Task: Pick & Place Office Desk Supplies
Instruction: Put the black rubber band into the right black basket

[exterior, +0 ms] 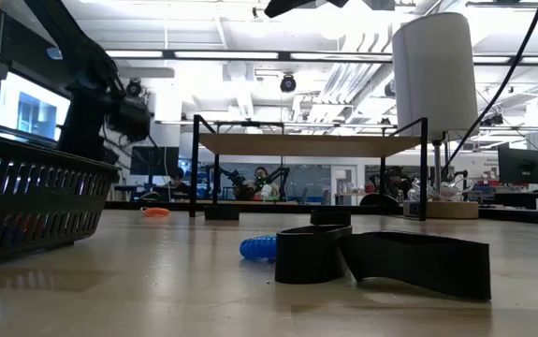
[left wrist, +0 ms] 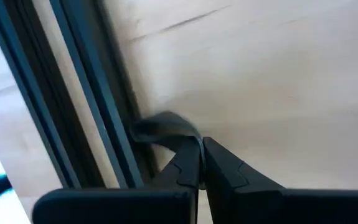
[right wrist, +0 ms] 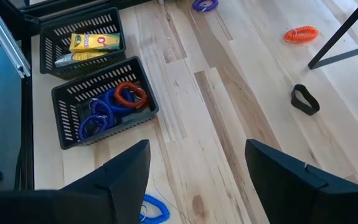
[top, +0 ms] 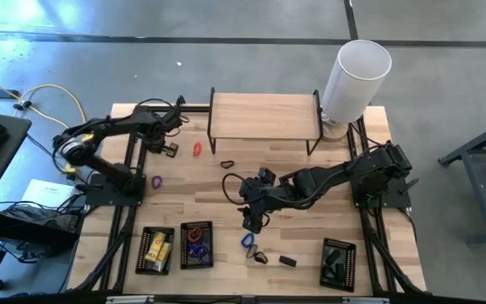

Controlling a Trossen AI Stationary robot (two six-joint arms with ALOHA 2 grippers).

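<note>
Left gripper (left wrist: 200,163), at 10 o'clock by the table's black frame rail (left wrist: 82,93), is pinched on a thin dark band loop (left wrist: 166,129); the hold is at the fingertips only, so it may slip on lifting; right gripper (right wrist: 197,180) spread, empty.

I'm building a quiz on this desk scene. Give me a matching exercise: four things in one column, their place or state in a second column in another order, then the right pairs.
Things:
1. yellow packet
2. blue coils
3. left pincer
4. right pincer

Place or state:
A. open, above the bare wood
B. in a mesh tray with a red coil
C. shut on a small black piece by the table's frame
D. in the mesh tray farther from the right pincer

Pairs: 1-D, 2-B, 3-C, 4-A
</note>
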